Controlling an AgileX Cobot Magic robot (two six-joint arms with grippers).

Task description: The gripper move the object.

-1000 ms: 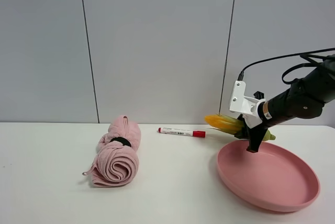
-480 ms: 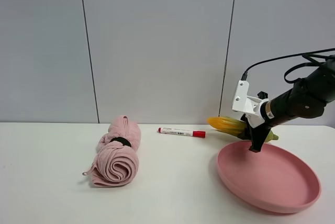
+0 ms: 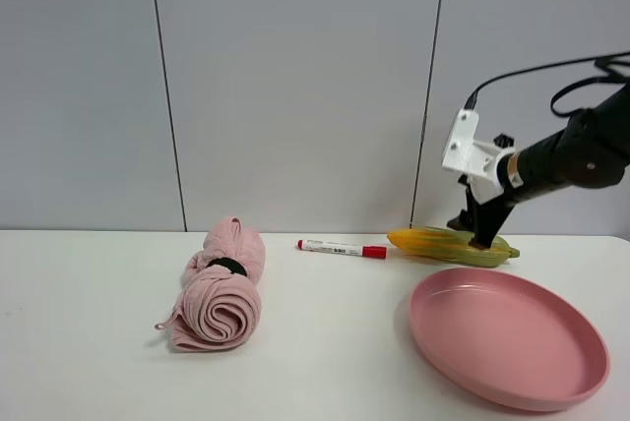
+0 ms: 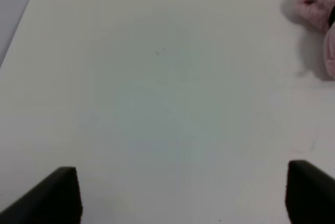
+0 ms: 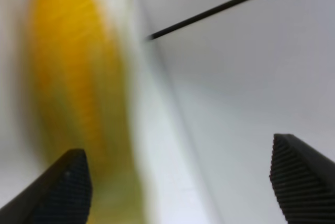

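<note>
The toy corn cob, yellow-orange at one end and green at the other, lies on the white table just behind the pink plate. My right gripper hangs directly over the cob's green end with its jaws spread. In the right wrist view the cob is a yellow blur beside one finger, and the gripper is open and holds nothing. My left gripper is open and empty over bare table. It is out of the exterior high view.
A red-capped white marker lies left of the cob. A rolled pink towel lies at the left and also shows at the edge of the left wrist view. A grey panelled wall stands close behind the table.
My right gripper held the cob over the plate's far rim. The cob now lies on the table, and the gripper has opened and risen.
</note>
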